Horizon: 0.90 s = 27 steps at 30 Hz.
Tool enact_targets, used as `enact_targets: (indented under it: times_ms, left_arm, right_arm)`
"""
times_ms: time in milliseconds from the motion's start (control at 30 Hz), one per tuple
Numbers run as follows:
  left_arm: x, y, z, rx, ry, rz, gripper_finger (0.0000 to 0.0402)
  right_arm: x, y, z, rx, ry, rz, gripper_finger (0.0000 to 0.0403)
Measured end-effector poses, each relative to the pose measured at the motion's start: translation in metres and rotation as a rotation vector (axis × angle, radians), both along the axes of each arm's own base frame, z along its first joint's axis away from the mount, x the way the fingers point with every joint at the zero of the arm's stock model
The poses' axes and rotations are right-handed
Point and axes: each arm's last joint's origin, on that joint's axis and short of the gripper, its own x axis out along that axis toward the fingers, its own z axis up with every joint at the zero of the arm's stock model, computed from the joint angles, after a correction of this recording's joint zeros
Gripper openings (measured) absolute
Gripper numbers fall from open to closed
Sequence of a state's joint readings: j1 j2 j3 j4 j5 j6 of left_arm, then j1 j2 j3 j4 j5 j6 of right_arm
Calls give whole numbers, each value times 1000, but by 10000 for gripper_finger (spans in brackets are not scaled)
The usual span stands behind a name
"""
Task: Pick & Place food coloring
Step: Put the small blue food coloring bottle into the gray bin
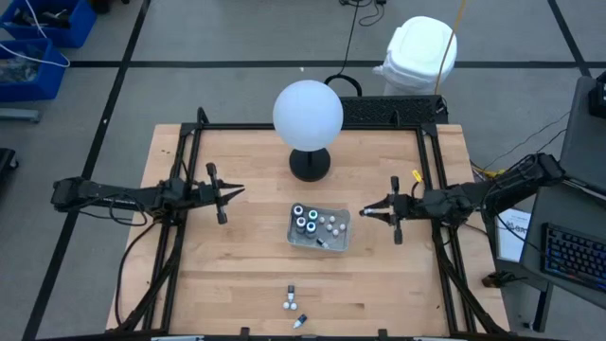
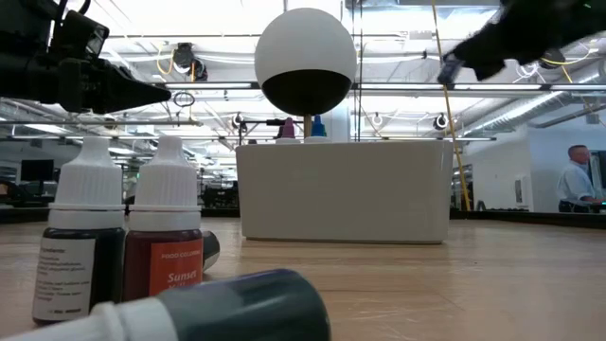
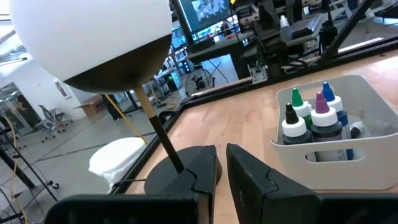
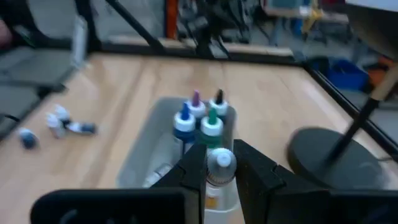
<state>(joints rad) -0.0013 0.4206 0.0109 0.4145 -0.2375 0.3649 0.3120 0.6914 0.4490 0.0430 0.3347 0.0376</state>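
Right gripper (image 4: 219,171) pinches a white-capped bottle (image 4: 221,163) to the right of the tray (image 1: 319,241) — left gripper (image 3: 222,171) nearly closed, empty; a crooked release could topple the upright bottles (image 4: 200,119) inside — four more (image 1: 294,305) wait at table's front edge.

Bare table (image 1: 227,265) flanks the tray (image 1: 319,243); the globe lamp (image 1: 308,114) blocks its far side.

Grey tiled floor (image 1: 237,38), blue bins (image 1: 43,33), ceiling strip lights (image 2: 189,28).
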Motion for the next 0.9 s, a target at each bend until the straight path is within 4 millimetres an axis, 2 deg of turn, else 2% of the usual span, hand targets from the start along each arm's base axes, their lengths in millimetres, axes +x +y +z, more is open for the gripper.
enact_targets:
  times_ms: [200,267,400,533,700,900]
  left_arm:
    - [0,0,0,0,-3,0,47]
    - [0,0,1,0,-8,0,47]
    - [0,0,1,0,-8,0,47]
    - [0,0,1,0,-7,0,47]
    - [0,0,1,0,-6,0,47]
    - [0,0,0,-1,1,0,47]
  right_arm:
    - [50,-6,34,-36,244,-46,48]
    - [69,-8,38,-60,342,-64,48]
    - [109,-15,33,-109,531,-98,48]
    - [137,-18,19,-109,663,-129,48]
    - [155,-17,14,-81,718,-155,48]
    - [157,-14,16,-21,688,-187,48]
